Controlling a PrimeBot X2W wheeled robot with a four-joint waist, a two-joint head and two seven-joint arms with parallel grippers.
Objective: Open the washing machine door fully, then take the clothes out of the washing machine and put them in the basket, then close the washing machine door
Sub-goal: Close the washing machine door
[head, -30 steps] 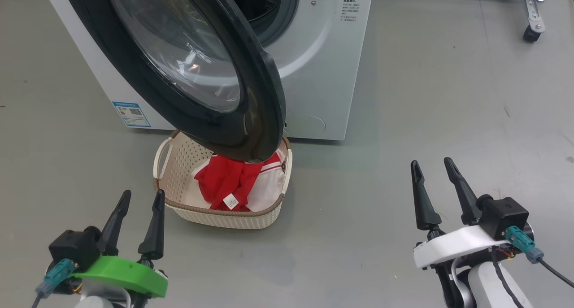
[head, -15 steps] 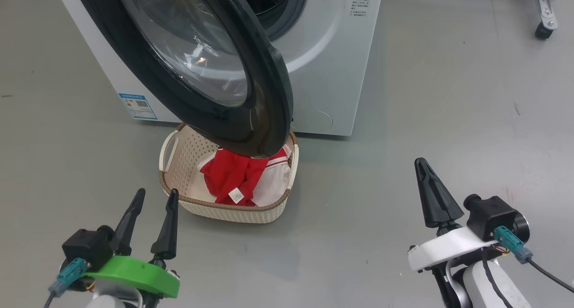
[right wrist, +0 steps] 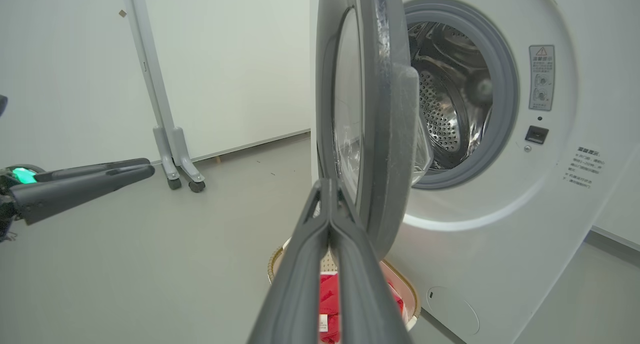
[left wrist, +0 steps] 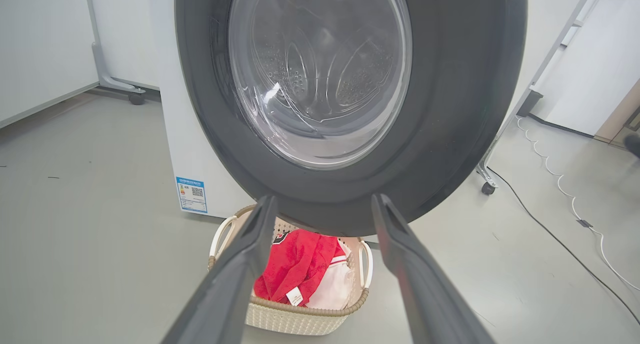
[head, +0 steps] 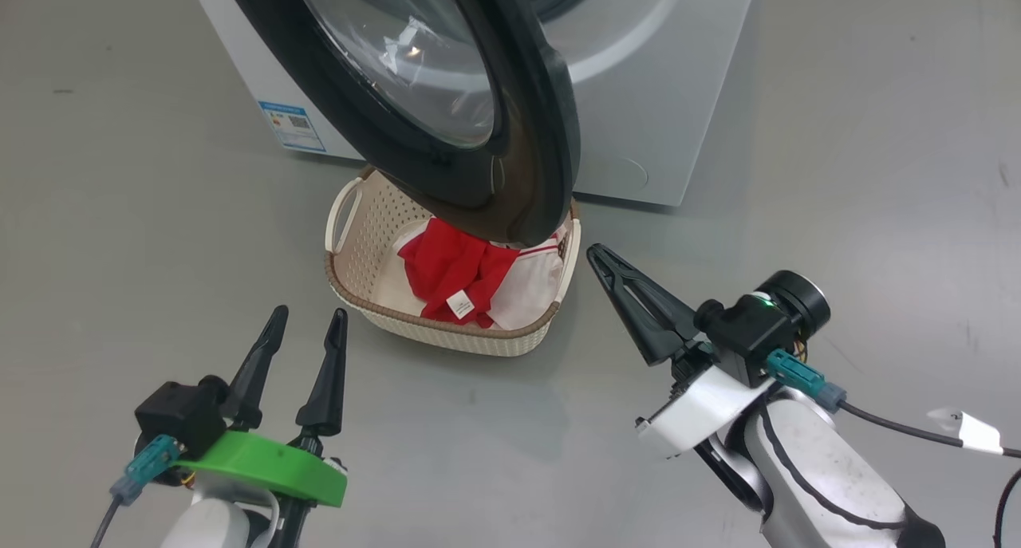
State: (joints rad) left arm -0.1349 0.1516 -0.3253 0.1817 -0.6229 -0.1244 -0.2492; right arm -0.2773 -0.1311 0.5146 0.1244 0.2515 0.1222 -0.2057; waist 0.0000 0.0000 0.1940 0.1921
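The washing machine door (head: 447, 125) hangs open, its black rim over the cream basket (head: 447, 333) on the floor before the white washing machine (head: 662, 93). Red and white clothes (head: 471, 273) lie in the basket. My left gripper (head: 303, 321) is open, near the basket's front left, empty. My right gripper (head: 594, 253) is shut on nothing, tilted left, its tip just right of the basket and below the door's edge. The right wrist view has the door (right wrist: 385, 123) edge-on, the steel drum (right wrist: 450, 98) behind it and the shut fingers (right wrist: 327, 219) pointing at the door's edge. In the left wrist view the door (left wrist: 350, 93) faces me above the basket (left wrist: 300, 314).
A wheeled grey stand leg (right wrist: 170, 153) rises left of the machine. Another caster and a cable (left wrist: 550, 234) lie on the floor to the right. Grey floor spreads around the basket.
The right gripper has shut and swung left toward the door's lower edge. The head camera has shifted, so the machine and basket sit further right and higher in its view.
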